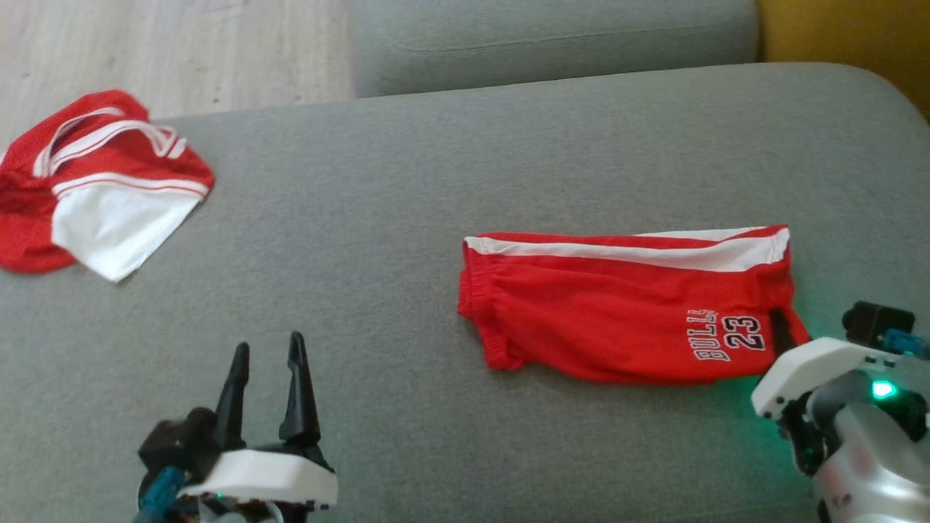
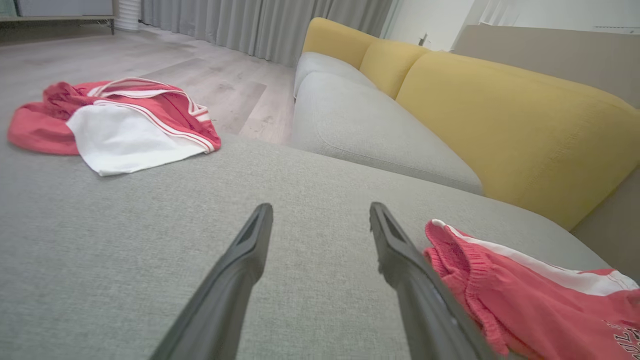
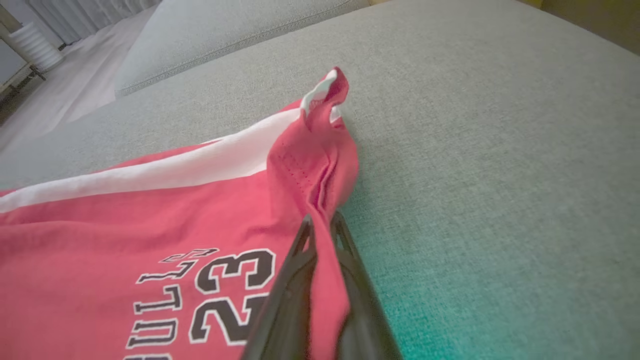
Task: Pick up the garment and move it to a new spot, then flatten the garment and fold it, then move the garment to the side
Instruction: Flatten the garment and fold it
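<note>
Our right end effector (image 3: pixel 322 220) is clenched on the garment (image 3: pixel 150 210). Its two dark, tapered fingers pinch a raised ridge of red fabric at the leg-hem end, and the cloth runs down between them. The garment is a pair of red mesh shorts with fine perforations, a broad white side stripe, a gathered elastic waistband and the lettering "BULLS 23" just left of the fingers. It lies mostly flat and roughly rectangular on the sofa seat (image 1: pixel 407 218), stretching away to the left of the right end effector. Beyond the fingertips, one corner stands up in a small twisted peak.

Our left end effector (image 1: pixel 269 345) is released, its slim pointed fingers spread apart with nothing between them. The puckered waistband end of the shorts lies near it on the right. Well apart, ahead and to its left, a crumpled cloth (image 1: pixel 94 181) sits by the seat's edge: red mesh with a plain white panel and white-striped bands.

The seat is coarse woven grey upholstery with rounded corners. Ahead of the left end effector are a grey cushion (image 2: pixel 370 125), mustard-yellow back cushions (image 2: pixel 500 115) and a pale plank floor (image 2: pixel 200 75).
</note>
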Motion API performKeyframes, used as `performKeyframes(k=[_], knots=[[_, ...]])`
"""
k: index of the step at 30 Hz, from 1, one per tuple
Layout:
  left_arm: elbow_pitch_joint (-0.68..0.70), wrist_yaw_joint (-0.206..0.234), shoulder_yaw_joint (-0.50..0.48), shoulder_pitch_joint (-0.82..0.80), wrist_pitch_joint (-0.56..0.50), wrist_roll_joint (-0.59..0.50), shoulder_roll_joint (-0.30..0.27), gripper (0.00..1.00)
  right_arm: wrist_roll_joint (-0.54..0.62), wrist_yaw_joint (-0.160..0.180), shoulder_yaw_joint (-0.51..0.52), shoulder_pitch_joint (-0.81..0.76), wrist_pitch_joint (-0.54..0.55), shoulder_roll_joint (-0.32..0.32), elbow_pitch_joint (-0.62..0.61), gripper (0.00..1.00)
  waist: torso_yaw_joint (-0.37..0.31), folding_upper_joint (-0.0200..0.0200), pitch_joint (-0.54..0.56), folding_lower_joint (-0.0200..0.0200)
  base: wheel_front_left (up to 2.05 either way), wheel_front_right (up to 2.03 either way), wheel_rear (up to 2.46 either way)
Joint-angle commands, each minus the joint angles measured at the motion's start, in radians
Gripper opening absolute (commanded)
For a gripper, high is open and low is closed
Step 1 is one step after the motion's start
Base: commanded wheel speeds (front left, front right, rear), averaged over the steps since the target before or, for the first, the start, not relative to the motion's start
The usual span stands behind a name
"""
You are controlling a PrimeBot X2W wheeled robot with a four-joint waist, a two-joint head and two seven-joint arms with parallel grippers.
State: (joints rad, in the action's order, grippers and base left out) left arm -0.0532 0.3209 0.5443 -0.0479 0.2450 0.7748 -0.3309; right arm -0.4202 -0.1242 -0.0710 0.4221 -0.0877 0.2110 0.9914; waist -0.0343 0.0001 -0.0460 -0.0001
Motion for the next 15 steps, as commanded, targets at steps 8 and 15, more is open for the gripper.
performKeyframes(k=[8, 15], knots=[[0.001, -0.017, -0.032, -0.023, 0.014, -0.013, 0.025, 1.00, 0.086, -0.007, 0.040, 0.001, 0.059, -0.068, -0.207, 0.00, 0.015, -0.0001, 0.020, 0.0001, 0.00, 0.00, 0.00], [-0.007, -0.026, -0.033, -0.017, 0.015, -0.016, 0.049, 1.00, 0.092, -0.007, -0.043, -0.011, 0.192, -0.145, -0.453, 0.00, 0.083, -0.0001, 0.039, 0.0001, 0.00, 0.00, 0.00]])
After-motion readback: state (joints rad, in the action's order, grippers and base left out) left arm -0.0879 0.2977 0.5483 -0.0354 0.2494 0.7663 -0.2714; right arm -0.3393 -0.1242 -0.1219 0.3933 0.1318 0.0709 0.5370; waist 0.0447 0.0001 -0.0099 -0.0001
